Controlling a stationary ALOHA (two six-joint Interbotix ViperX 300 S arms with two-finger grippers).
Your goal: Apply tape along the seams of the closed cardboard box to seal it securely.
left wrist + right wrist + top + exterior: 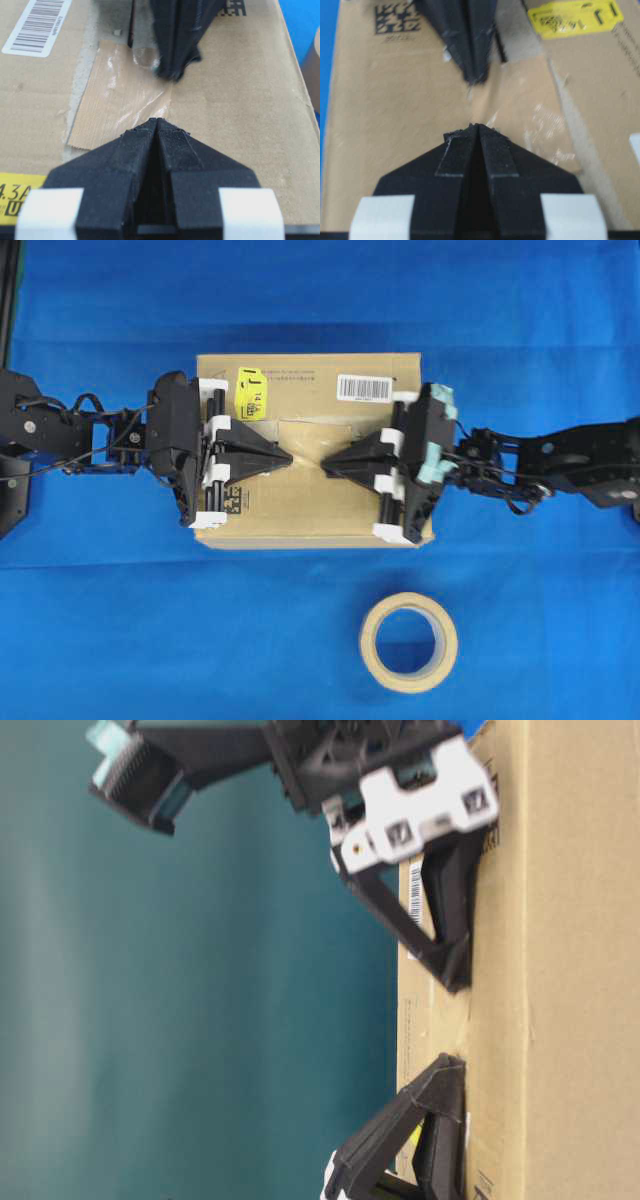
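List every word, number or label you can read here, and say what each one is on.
"4.3A", then a cut-off "U": yellow sticker on the cardboard box, seen from the left wrist.
"14": same sticker, overhead; the rest is blurred.
White barcode label: bars clear, digits too small.
Square black-and-white code: pattern only, the line under it is blurred.
Printed line along the box's top edge: unreadable.
Tape roll: no text.

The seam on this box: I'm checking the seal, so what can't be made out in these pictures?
- Seam: left wrist view shows only a short dark slit; the right gripper covers the rest.
- Tape: its edge toward the left gripper is blurred in the right wrist view, so how far it runs is unclear.
- Whether either shut tip presses the cardboard box: the table-level view is too blurred.
- Barcode label: print too small overhead.
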